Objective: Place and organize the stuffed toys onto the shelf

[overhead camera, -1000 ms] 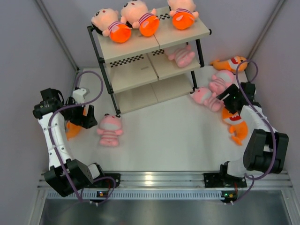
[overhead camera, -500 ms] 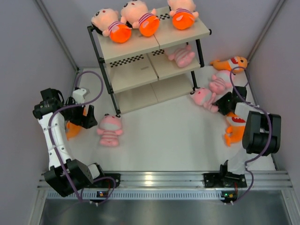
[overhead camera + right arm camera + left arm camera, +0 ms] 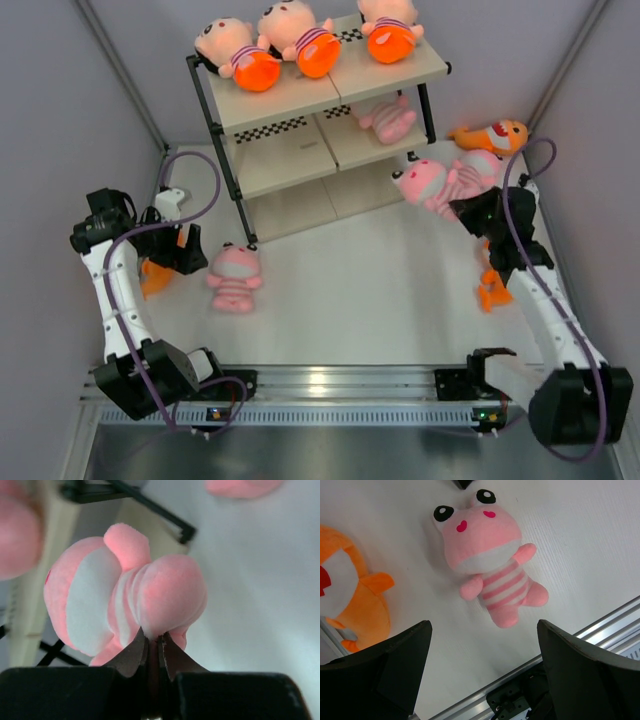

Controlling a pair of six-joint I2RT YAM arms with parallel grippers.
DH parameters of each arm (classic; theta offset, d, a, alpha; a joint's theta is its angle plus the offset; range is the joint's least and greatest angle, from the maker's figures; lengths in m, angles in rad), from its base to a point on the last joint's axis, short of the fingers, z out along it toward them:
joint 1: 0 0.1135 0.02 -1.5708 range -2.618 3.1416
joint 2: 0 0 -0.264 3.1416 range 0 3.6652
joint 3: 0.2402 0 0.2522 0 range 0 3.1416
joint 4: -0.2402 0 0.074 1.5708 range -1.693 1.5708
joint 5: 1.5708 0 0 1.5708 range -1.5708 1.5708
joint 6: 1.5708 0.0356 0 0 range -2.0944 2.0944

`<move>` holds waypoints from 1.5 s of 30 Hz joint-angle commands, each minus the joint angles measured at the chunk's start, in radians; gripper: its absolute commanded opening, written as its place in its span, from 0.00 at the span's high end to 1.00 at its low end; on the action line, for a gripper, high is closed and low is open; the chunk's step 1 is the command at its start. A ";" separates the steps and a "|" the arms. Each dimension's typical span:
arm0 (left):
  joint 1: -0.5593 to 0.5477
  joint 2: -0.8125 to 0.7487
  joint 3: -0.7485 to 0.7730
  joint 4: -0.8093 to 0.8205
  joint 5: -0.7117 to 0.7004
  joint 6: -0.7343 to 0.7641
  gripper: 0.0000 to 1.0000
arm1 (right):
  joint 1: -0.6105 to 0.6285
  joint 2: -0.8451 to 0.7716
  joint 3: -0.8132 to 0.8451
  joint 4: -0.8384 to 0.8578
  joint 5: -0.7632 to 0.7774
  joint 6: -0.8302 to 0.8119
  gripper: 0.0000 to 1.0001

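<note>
A pink striped toy (image 3: 150, 592) is held aloft near the right front leg of the shelf (image 3: 285, 160), one foot pinched by the right gripper (image 3: 152, 651) (the left gripper (image 3: 482, 667), spread wide, hovers over a second pink toy (image 3: 487, 565)).

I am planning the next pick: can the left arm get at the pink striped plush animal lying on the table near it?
Probably yes. The left pincer is open, and the pink striped plush animal lies in line with its gap, nothing over it; the orange plush shark lies apart.
</note>
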 commanded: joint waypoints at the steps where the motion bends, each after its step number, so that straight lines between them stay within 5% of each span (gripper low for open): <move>1: 0.001 -0.006 0.008 -0.009 0.028 0.011 0.08 | 0.146 -0.170 0.004 -0.043 0.133 0.091 1.00; 6: 0.001 -0.014 0.005 -0.008 0.034 0.012 0.08 | 0.379 -0.206 0.045 -0.020 0.263 0.200 1.00; 14: 0.000 -0.034 0.001 -0.009 0.029 0.005 0.08 | 0.651 0.113 0.283 0.206 0.432 0.305 1.00; 24: 0.001 -0.033 0.004 -0.009 0.009 0.005 0.08 | 0.691 0.447 0.544 0.235 0.572 0.499 1.00; 37: 0.001 -0.031 -0.012 -0.010 0.002 0.012 0.08 | 0.696 0.616 0.679 0.182 0.708 0.639 0.99; 41: 0.000 -0.029 -0.007 -0.007 -0.001 0.015 0.08 | 0.696 0.645 0.707 0.173 0.710 0.648 0.64; 45: 0.000 -0.029 -0.004 -0.008 0.000 0.015 0.08 | 0.696 0.647 0.702 0.155 0.681 0.652 0.46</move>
